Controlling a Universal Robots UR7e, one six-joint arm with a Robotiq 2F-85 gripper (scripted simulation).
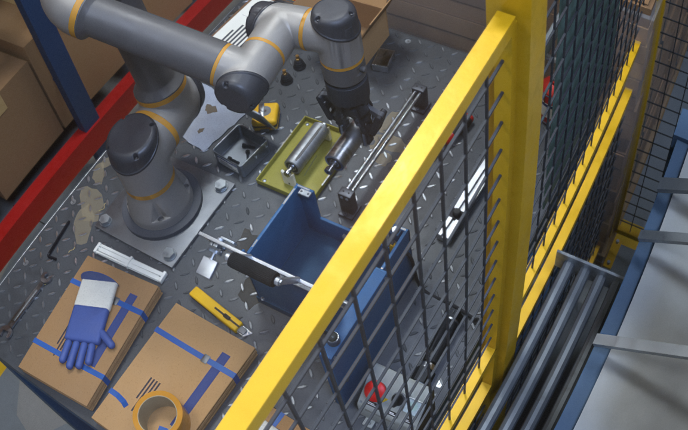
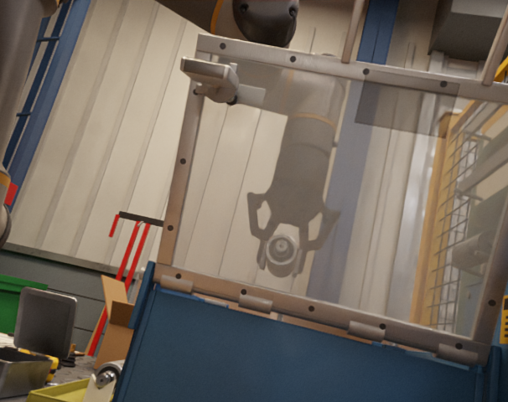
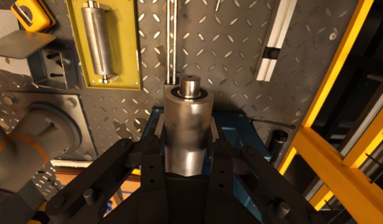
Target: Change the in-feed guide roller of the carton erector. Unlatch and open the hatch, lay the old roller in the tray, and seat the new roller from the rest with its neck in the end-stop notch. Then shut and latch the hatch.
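The blue housing point(image 1: 304, 251) of the carton erector is partly hidden behind the yellow guard rail, and its clear hatch point(image 2: 332, 194) stands open and upright. I am carrying a steel roller point(image 3: 187, 122) in my gripper point(image 3: 187, 130), held by its barrel with the neck pointing away from me. I hang in the air beside the yellow tray point(image 1: 298, 155), between it and the housing. Another steel roller point(image 1: 306, 147) lies in the tray. Seen through the hatch, the held roller point(image 2: 281, 250) shows end-on.
The yellow guard fence point(image 1: 389, 214) runs across the right side. A long shaft on blocks point(image 1: 384, 144) lies beside the tray. A grey parts bin point(image 1: 240, 150), a yellow tape measure point(image 1: 266, 115), cardboard sheets point(image 1: 90, 326), a glove and a knife point(image 1: 218, 315) lie on the floor plate.
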